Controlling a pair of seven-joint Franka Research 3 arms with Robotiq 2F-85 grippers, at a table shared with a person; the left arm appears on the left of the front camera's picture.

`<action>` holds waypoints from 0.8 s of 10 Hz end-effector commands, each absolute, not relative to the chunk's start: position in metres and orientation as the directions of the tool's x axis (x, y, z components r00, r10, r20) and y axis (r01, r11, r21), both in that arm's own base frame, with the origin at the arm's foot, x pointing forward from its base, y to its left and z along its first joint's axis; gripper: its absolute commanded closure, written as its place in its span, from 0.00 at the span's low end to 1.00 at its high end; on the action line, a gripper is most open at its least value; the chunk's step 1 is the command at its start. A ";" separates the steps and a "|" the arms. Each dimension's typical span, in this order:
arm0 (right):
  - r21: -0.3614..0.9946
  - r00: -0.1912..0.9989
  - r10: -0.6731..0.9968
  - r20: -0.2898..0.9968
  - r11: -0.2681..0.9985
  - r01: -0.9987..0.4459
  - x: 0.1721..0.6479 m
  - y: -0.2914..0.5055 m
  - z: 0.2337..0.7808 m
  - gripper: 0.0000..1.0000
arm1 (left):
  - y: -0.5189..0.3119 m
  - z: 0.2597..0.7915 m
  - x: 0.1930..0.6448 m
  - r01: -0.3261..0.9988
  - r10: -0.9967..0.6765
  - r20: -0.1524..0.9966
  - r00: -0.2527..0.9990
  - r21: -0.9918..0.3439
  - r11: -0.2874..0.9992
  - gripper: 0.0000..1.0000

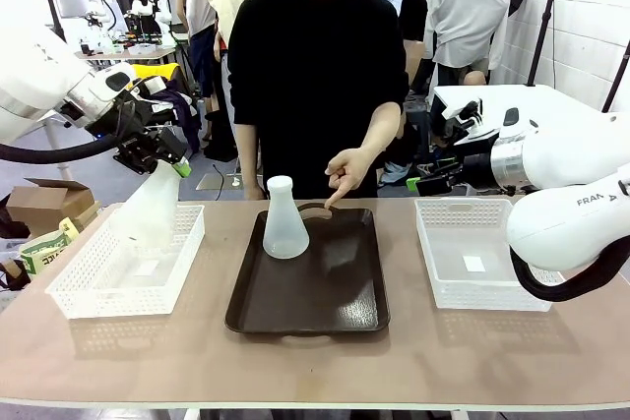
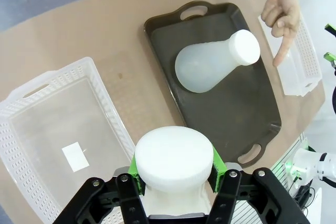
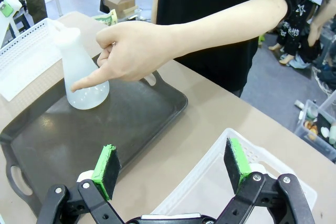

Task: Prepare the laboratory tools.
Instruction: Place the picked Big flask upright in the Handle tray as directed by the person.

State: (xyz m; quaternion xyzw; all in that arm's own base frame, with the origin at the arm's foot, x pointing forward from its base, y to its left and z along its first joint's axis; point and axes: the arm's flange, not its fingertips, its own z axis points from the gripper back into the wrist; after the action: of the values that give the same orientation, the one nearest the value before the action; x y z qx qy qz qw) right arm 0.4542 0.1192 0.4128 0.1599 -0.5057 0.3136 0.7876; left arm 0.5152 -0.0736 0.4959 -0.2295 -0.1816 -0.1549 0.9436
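One milky-white conical flask [image 1: 284,220] stands upright at the far end of the dark brown tray [image 1: 325,302]. It shows again as the tray's flask [image 2: 210,64] and as the standing flask [image 3: 81,77]. My left gripper [image 1: 169,160] is shut on the neck of a second flask [image 1: 150,209], which hangs tilted above the left white basket [image 1: 123,268]. Up close, the green pads [image 2: 212,163] of the left gripper [image 2: 173,174] clamp that held flask [image 2: 173,158]. My right gripper [image 3: 170,166] is open and holds nothing, over the right basket's near corner.
The person's hand [image 1: 345,172] points a finger down at the tray beside the standing flask; it appears again as the pointing hand [image 3: 131,51]. The right white basket [image 1: 477,253] holds only a small label. A cardboard box sits on the floor at far left.
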 end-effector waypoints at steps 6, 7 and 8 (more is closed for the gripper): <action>-0.068 0.239 0.285 0.928 0.763 -0.643 0.443 0.117 0.415 0.00 | -0.187 0.494 0.474 0.784 -0.405 0.692 0.597 -0.396 0.478 1.00; -0.068 0.239 0.285 0.928 0.763 -0.643 0.443 0.117 0.415 0.00 | -0.197 0.486 0.472 0.808 -0.404 0.720 0.565 -0.384 0.446 1.00; -0.068 0.239 0.285 0.928 0.763 -0.643 0.443 0.117 0.415 0.00 | -0.204 0.480 0.469 0.863 -0.392 0.787 0.476 -0.333 0.379 1.00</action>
State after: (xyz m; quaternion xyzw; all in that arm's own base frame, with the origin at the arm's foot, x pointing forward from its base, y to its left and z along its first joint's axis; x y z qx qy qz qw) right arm 0.4542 0.1191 0.4128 0.1599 -0.5057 0.3135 0.7876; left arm 0.4651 -0.2180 0.4983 -0.3602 -0.2801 -0.3882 0.8007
